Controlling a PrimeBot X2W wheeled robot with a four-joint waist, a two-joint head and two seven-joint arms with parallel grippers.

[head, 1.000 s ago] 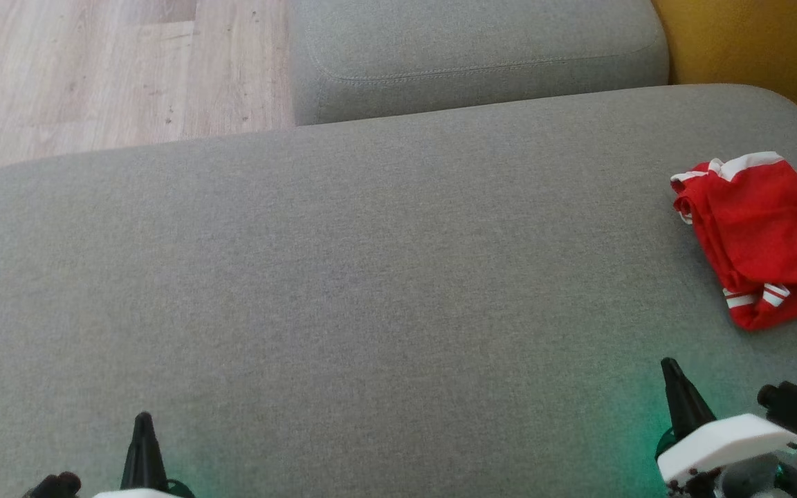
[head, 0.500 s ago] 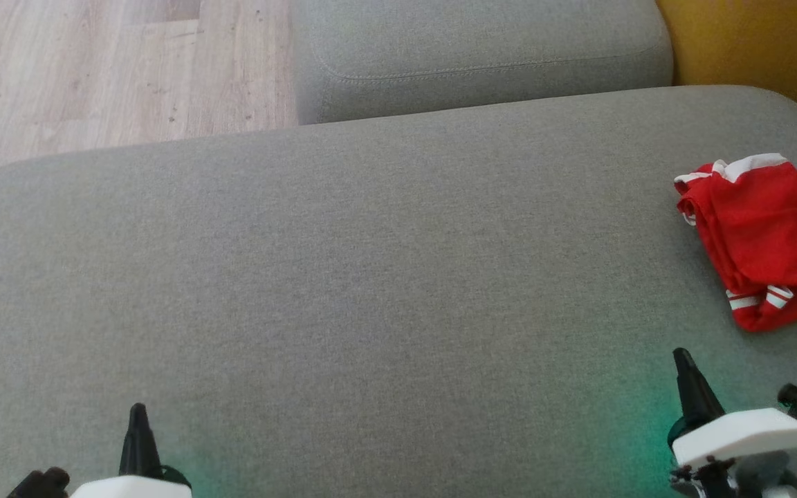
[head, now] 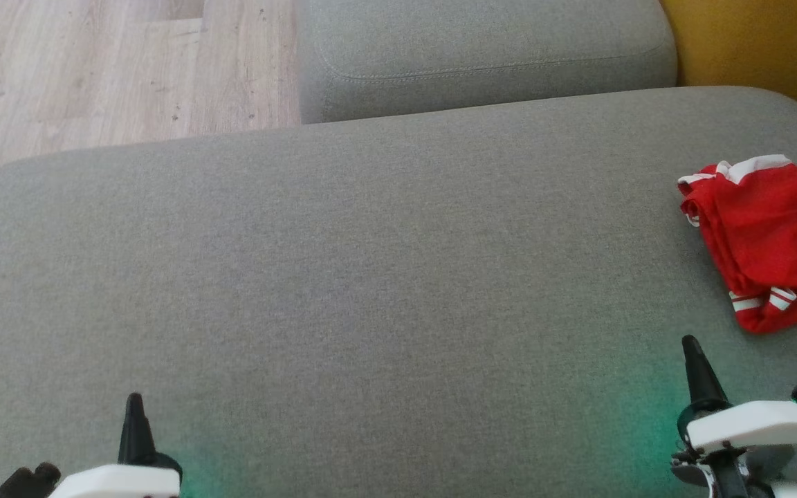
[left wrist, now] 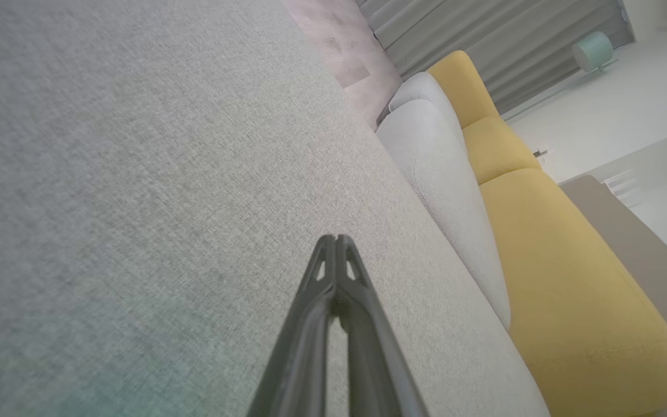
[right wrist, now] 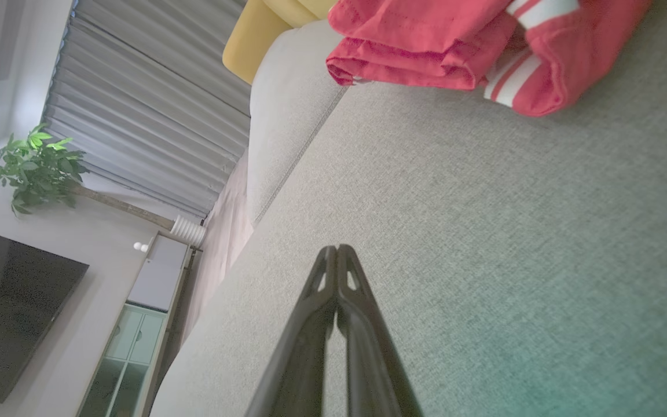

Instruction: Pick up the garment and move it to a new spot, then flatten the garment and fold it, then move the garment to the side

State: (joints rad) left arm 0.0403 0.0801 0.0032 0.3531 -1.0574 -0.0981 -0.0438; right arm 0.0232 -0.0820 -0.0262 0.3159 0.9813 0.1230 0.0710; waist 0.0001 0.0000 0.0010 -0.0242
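The garment [head: 772, 235] is red with white-striped trim and lies folded at the right edge of the grey sofa cushion [head: 371, 277]; in the right wrist view the garment [right wrist: 461, 46] sits at the top. My right gripper [head: 690, 344] is shut and empty, hovering over the cushion a short way in front of the garment. Its tips [right wrist: 336, 250] meet in the right wrist view. At the lower left my left gripper [head: 134, 400] is shut and empty too, far from the garment, with its tips [left wrist: 336, 238] pressed together above bare fabric.
A second grey cushion [head: 481, 55] lies beyond the big one. Yellow upholstery [head: 758, 48] borders the far right. Wooden floor [head: 108, 69] shows at the upper left past the cushion's edge.
Both grippers have crept a little farther forward over the cushion. The whole picture has shifted slightly, so the camera moved. The garment lies as before.
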